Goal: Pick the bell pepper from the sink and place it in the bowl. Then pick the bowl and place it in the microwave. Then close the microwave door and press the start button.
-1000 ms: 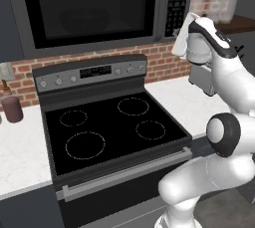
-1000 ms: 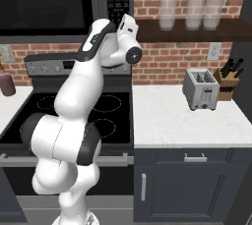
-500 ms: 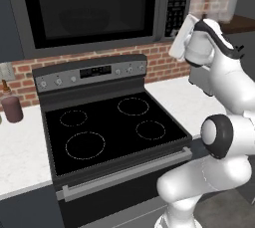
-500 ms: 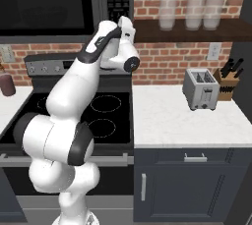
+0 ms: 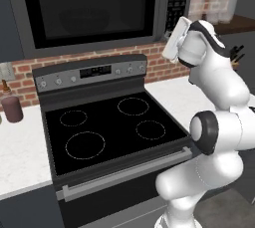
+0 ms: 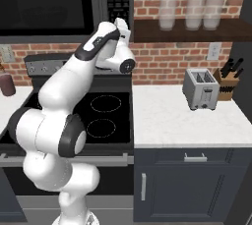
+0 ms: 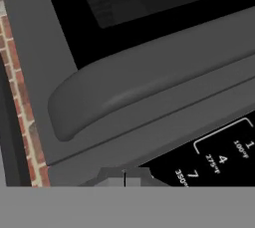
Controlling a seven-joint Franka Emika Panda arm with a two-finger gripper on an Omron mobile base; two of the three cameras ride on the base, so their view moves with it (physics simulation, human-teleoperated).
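Microwave (image 5: 94,10) keypad just beyond tool (image 6: 121,24)

brick wall (image 6: 162,57); white counter (image 6: 182,118) | dark cabinets (image 6: 187,189)

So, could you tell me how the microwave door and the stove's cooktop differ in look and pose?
The microwave door stands upright above the range, shut flush in its grey frame; the cooktop lies flat below it. The door is plain dark glass; the cooktop carries four thin ring outlines. The shut gripper is raised by the door's keypad edge, well above the cooktop. Both are glossy black panels.
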